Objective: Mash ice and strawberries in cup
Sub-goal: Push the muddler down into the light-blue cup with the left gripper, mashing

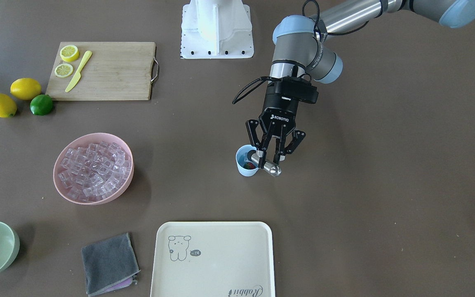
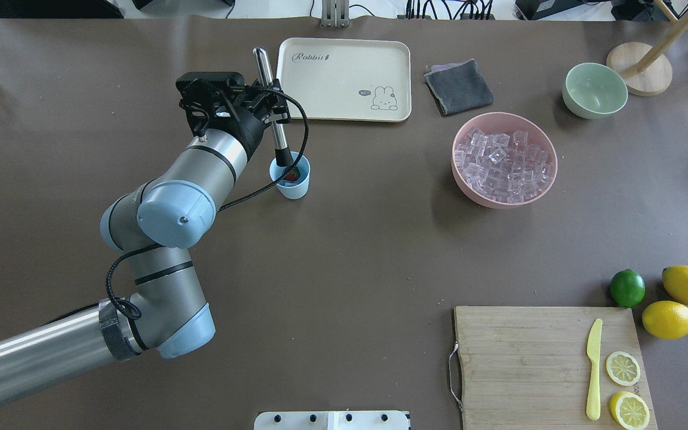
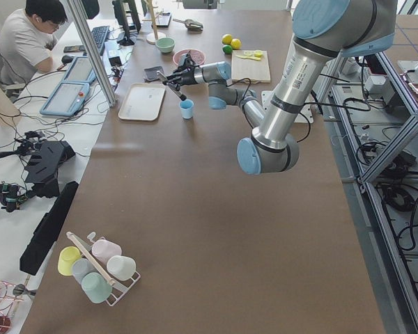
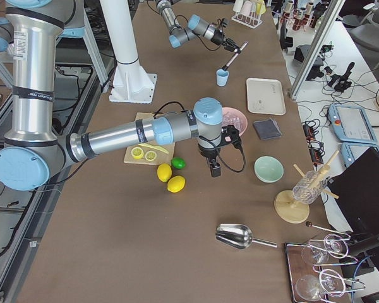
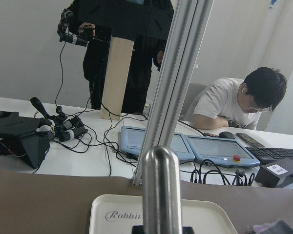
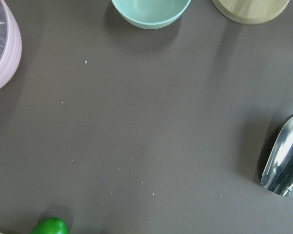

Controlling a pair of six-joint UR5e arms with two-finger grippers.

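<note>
The light blue cup [image 1: 243, 168] stands mid-table, and it also shows in the overhead view [image 2: 294, 186]. A red strawberry [image 1: 249, 166] lies inside it; I cannot make out ice in the cup. My left gripper [image 1: 268, 159] is shut on a steel muddler [image 2: 271, 89], tilted, with its dark lower end just above the cup. The muddler's top shows at the bottom of the left wrist view [image 5: 161, 190]. The ice [image 2: 504, 162] fills the pink bowl [image 2: 502, 114]. My right gripper [image 4: 213, 169] hangs over bare table near the lime; I cannot tell whether it is open or shut.
A cream tray [image 2: 344, 77], a grey cloth [image 2: 458, 86] and a pale green bowl [image 2: 595, 89] lie on the far side. A cutting board [image 2: 523, 358] holds lemon slices and a yellow knife. Two lemons and a lime [image 2: 627, 288] sit beside it. A metal scoop [image 6: 285, 161] lies near the right gripper.
</note>
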